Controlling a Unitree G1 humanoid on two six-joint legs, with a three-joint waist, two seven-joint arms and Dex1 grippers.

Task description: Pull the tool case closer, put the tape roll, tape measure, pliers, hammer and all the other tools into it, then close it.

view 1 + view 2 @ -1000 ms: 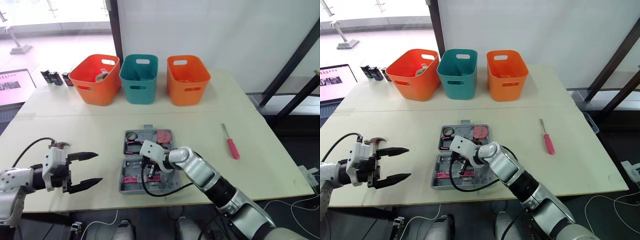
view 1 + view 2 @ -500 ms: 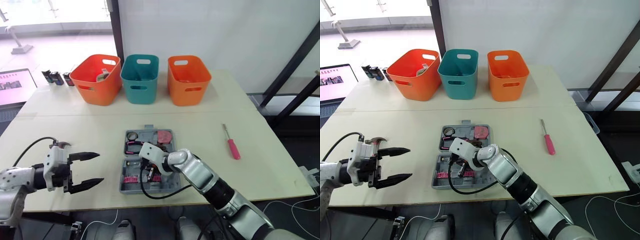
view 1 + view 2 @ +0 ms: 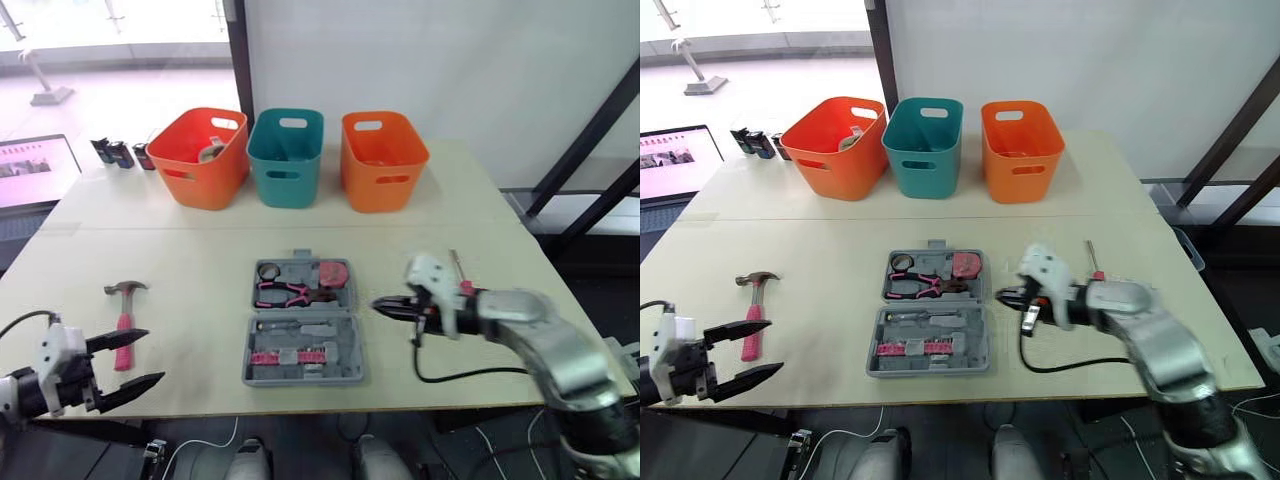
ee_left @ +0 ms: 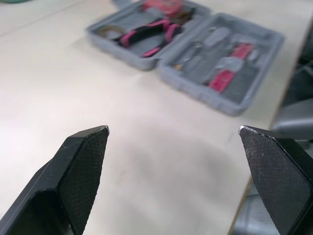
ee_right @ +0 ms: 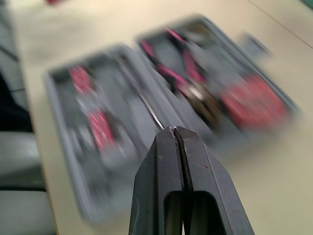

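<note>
Surrounding room: white wall behind the bench's far edge, bright windows past its far-left corner.
Bench [image 3: 200, 250]: pale, smooth and flat; things will probably slide easily on it.
Row of bins [image 3: 285, 158]: three along the far edge, well apart from the tools.
Tool case [image 3: 303, 322]: open flat, mid-bench close to the near edge, pliers [image 3: 285, 292] seated in its far half. Likely rigid, light plastic; take the far half's rim to fold it shut.
Hammer [image 3: 123, 318]: lying near the left edge. Stiff and head-heavy; grip the pink handle close to the head.
Screwdriver [image 3: 1092, 262]: toward the right edge. Slim, light, apt to roll; pinch the pink handle.
Left tool [image 3: 152, 358]: at the near-left corner, fingers spread wide, empty.
Right tool [image 3: 385, 305]: just beside the case's right side, fingers pressed together, holding nothing.
</note>
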